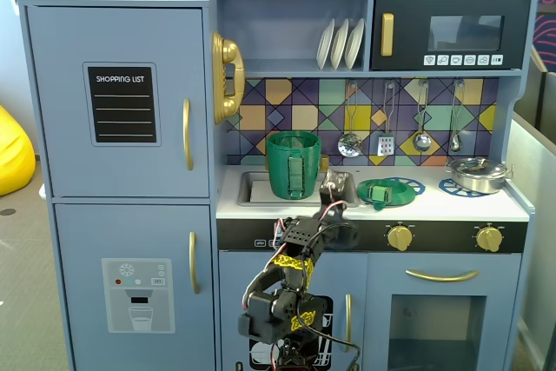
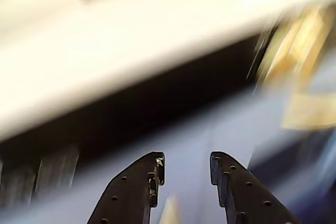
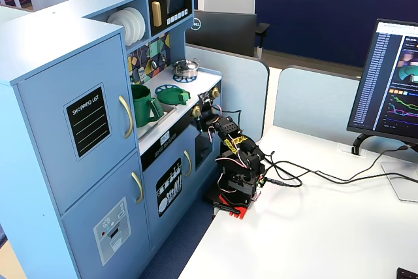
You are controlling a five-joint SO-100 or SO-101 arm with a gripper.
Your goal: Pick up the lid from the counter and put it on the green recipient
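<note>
The green lid lies flat on the white counter, on a blue burner ring, right of the sink; it also shows in the other fixed view. The tall green recipient stands upright in the sink, its strap handle facing front, and shows in the other fixed view too. My gripper is raised at the counter's front edge, between recipient and lid, touching neither. In the wrist view the gripper is open and empty, and the rest of that view is blurred; lid and recipient do not show there.
A steel pot sits on the right burner. Gold knobs stick out of the black front panel below the counter. Utensils hang on the back wall above the lid. The arm's base stands on a white desk beside the toy kitchen.
</note>
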